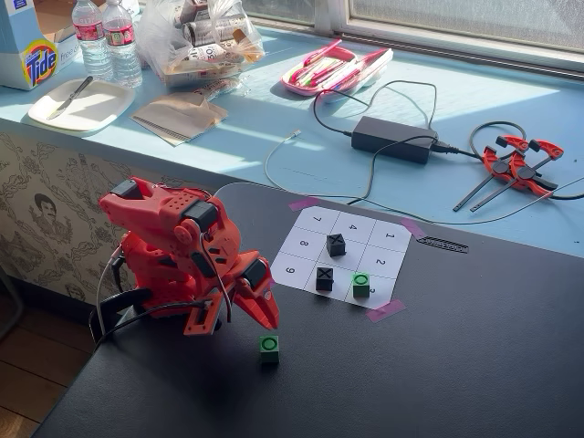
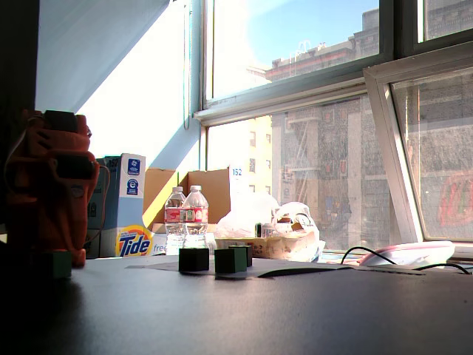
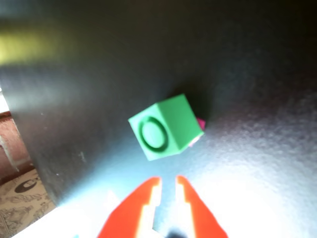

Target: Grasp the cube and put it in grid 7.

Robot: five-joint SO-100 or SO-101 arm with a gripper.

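The green O-marked cube (image 1: 268, 348) is seen on the dark bench (image 1: 456, 365), near of the paper grid and just beyond the end effector (image 3: 167, 184), whose fingers are nearly closed and empty. If lowered unopened, the cube would likely be knocked aside. Grid 7 (image 1: 316, 219) lies at the far-left corner.

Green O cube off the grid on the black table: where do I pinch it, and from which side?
Grip the green cube across two opposite vertical faces, coming straight down from above. It sits flat, ring up, alone on the black table, but rotated relative to the gripper, whose fingertips stand nearly closed. Open wider and probably roll the wrist to square up.
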